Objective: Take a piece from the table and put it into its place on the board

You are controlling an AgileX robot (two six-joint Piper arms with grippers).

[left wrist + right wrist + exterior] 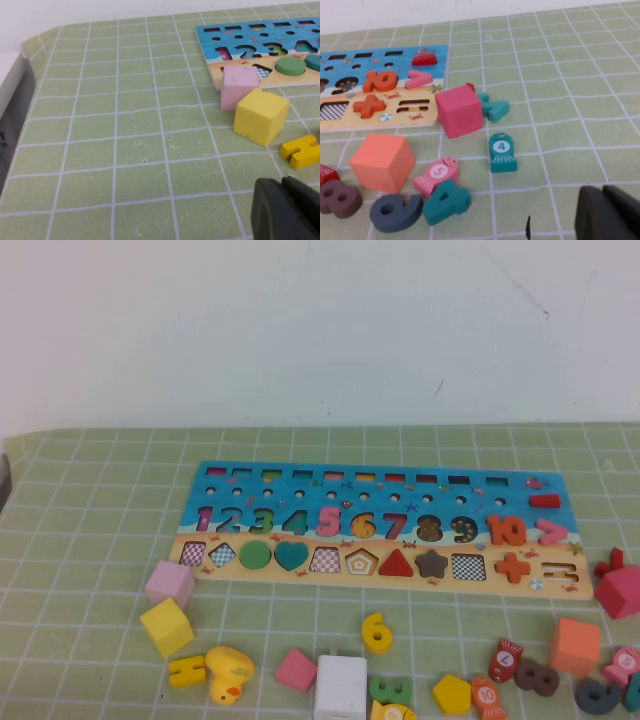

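The piece, a small bright yellow "6", lies on the green gridded table, a short way in front of the board. The board is long, with a blue top, a row of coloured digits and a tan strip of shapes. Neither arm shows in the high view. My left gripper hovers well above the table near the board's left end, shut with nothing in it. My right gripper is off the board's right end, also shut and holding nothing. The piece shows in neither wrist view.
Loose pieces crowd the table's front: pink cube, yellow cube, yellow duck, white block, yellow pentagon, orange cube, magenta cube. A teal fish lies near the right gripper.
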